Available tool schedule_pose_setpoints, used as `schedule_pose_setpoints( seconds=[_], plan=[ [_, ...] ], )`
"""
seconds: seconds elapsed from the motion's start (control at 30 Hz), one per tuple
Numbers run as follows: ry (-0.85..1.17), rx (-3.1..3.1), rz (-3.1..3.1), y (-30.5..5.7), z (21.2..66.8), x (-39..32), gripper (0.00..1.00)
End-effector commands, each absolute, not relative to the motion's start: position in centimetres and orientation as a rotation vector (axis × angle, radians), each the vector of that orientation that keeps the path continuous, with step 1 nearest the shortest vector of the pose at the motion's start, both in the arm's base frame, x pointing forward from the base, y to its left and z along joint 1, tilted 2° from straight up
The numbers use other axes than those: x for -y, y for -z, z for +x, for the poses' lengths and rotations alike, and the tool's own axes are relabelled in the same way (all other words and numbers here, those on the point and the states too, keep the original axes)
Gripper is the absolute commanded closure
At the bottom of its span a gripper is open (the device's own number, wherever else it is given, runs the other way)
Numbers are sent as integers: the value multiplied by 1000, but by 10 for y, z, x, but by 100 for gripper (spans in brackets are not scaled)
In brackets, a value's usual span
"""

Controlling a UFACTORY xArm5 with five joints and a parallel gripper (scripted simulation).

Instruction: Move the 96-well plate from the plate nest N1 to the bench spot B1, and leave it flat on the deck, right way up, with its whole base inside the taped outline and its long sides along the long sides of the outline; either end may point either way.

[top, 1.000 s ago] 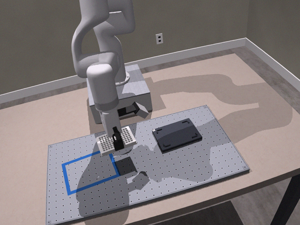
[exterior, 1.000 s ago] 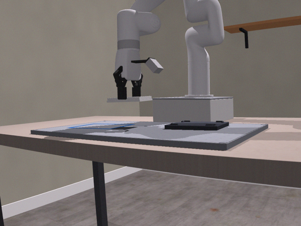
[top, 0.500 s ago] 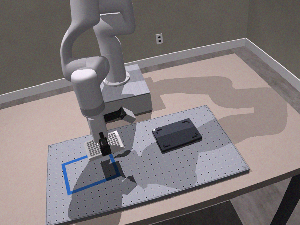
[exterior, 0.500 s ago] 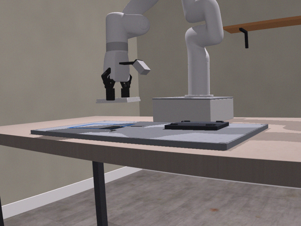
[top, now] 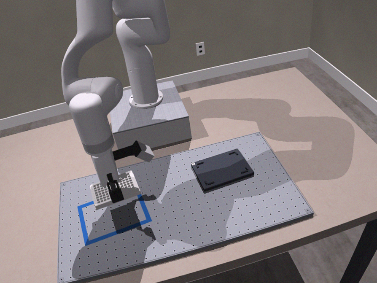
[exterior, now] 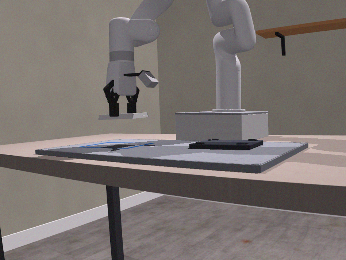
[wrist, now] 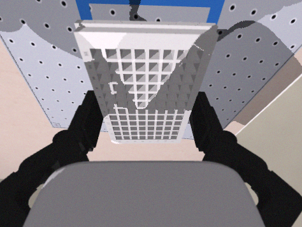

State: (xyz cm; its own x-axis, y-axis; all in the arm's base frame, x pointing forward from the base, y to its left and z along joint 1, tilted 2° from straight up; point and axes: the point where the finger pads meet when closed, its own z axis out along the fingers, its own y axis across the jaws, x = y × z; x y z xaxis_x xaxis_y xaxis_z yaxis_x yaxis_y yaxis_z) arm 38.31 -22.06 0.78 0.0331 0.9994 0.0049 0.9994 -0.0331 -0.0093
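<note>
1. 96-well plate (top: 102, 193): carried level and wells-up, well above the deck (top: 218, 213), toward the left part of the tabletop (top: 277, 93); clamped across its short width, long sides against the fingers.
2. Tool (exterior: 120, 109): shut on the plate, jaws held wide by it. Grip sits near mid-length in the exterior view, so no obvious sag at either end.
3. Taped outline B1 (top: 83, 226): blue rectangle on the deck near the tabletop's front-left corner. In the top view the plate overlaps only the outline's rear edge; true overlap hard to judge with the plate raised.
4. Risk of short placement: low, as lowering straight down from here likely leaves the base inside the rear tape line.
5. Risk of yaw error: plate's long sides look roughly along the outline's long sides, but a small twist would push a corner over the tape.
6. Risk of drop: opening at this height could let the plate bounce, tilt or flip.
7. Risk of slip: smooth side walls, held by friction alone; a sudden stop could shift it.
8. Plate nest N1 (top: 222, 169): bare, well apart toward the right; no collision concern.
</note>
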Motion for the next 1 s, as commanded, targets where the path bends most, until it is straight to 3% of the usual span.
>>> schedule_pose_setpoints(
  seconds=[0.0,0.97],
  plan=[
    [-3,2180,-2251,-8,385,231,100],
    [-3,2179,-2250,-7,385,253,100]
  ],
)
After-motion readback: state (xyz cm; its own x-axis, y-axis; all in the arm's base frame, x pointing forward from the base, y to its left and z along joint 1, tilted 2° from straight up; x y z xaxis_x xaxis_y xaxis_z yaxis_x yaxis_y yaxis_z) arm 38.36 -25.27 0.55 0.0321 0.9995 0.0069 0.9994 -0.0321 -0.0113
